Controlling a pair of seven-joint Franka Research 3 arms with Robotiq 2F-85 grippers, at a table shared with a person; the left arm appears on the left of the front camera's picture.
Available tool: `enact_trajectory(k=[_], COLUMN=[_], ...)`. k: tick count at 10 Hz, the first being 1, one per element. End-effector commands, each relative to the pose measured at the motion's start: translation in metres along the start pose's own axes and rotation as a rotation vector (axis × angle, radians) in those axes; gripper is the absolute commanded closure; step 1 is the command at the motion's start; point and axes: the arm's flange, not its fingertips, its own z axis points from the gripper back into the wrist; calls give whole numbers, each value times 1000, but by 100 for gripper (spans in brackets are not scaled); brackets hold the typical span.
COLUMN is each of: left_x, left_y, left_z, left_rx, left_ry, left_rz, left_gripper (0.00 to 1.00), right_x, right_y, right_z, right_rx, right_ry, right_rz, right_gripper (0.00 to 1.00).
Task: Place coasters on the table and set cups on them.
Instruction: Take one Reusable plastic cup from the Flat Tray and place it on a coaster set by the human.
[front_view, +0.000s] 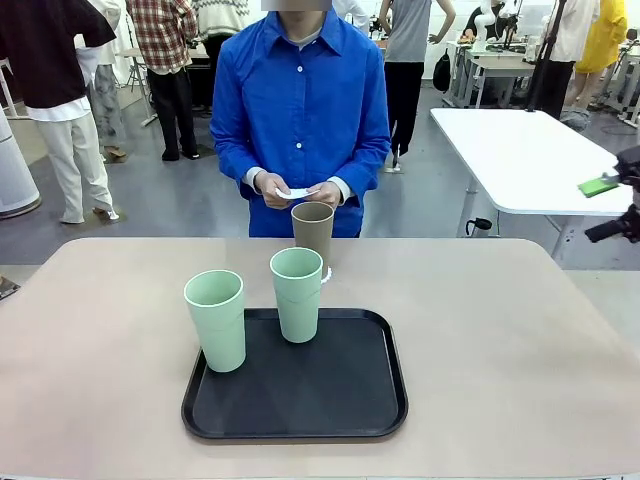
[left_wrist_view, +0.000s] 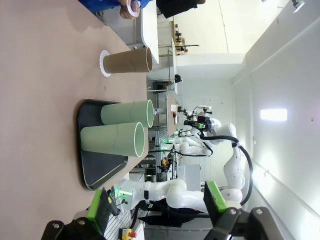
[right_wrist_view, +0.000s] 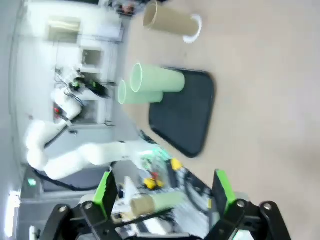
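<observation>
Three tall, tapered, matte, handleless cups stand upright, mouths up. The brown cup (front_view: 312, 235) stands on the beige bench (front_view: 500, 340), beyond the far rim of the tray and near the bench's far edge. Under its base lies a round white coaster (left_wrist_view: 104, 63) with a scalloped, lacy edge, slightly wider than the base, so a white fringe shows around the foot.

The black tray (front_view: 350, 395), a rounded square with a low raised rim, lies flat at the middle of the bench and holds both pale mint cups. The near mint cup (front_view: 216, 320) stands close to the tray's left rim. The far mint cup (front_view: 297, 293) stands by the far rim, just in front of the brown cup. The two mint cups are near each other but apart. The rest of the tray floor is bare black.

Past the far edge of the bench stands a person in a blue shirt (front_view: 300, 90). The person's hands (front_view: 325, 192) hold a thin white held coaster (front_view: 296, 192) between them at waist height; how many sheets it makes cannot be told.

The left jaws are released, their green pads (left_wrist_view: 215, 200) spread wide with nothing between them, well back from the tray. The right jaws are likewise released, green pads (right_wrist_view: 222, 192) wide apart and gripping nothing, above the bench and away from the cups.
</observation>
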Motion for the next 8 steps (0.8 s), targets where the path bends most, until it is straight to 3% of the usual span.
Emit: enact_trajectory(k=[1, 4, 8], left_x=[0, 0, 0], left_y=[-1, -1, -1], left_z=[2, 2, 2], left_rx=[-16, -16, -16], left_ry=[-7, -7, -7], left_rz=[-17, -17, -17], left_gripper=[0, 0, 0], right_x=[18, 6, -19], right_y=[-26, -76, -103], right_z=[8, 35, 55], right_rx=[66, 139, 192], right_ry=[-34, -116, -88], right_rz=[-82, -159, -134], right_gripper=[0, 0, 0])
